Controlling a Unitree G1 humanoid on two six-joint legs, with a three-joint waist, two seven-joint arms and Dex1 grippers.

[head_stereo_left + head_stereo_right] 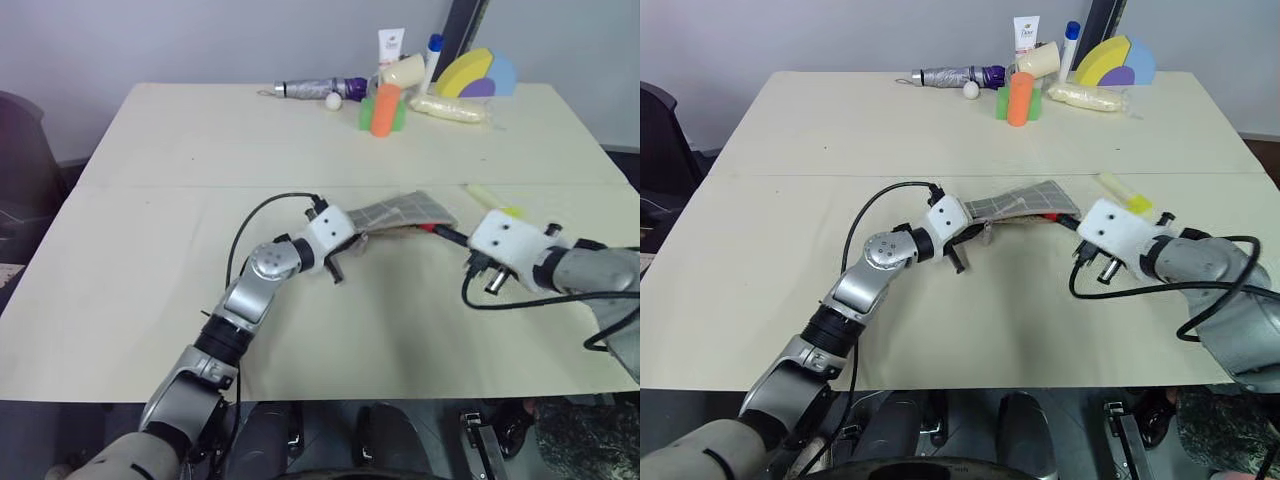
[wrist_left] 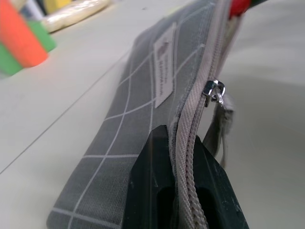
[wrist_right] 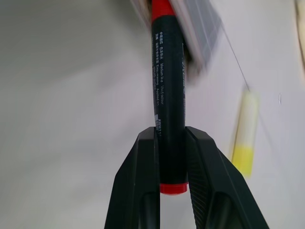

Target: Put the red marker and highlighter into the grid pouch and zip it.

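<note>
left gripper (image 2: 183, 191): clamps grid pouch (image 1: 400, 212) edge, steadying its mouth
right gripper (image 3: 171, 157): grips red marker (image 3: 167, 86), cap at that mouth
highlighter (image 1: 1125, 196): waits beside pouch

Head stereo pair: high, facing forward and down over the cream rectangular table (image 1: 150, 250); both eyes share the whole tabletop.
Left wrist camera: very near, looking along the grey grid-lined fabric pouch (image 2: 143, 95).
Right wrist camera: near, looking along the black-barrelled red-capped marker (image 3: 167, 86) toward that pouch.
</note>
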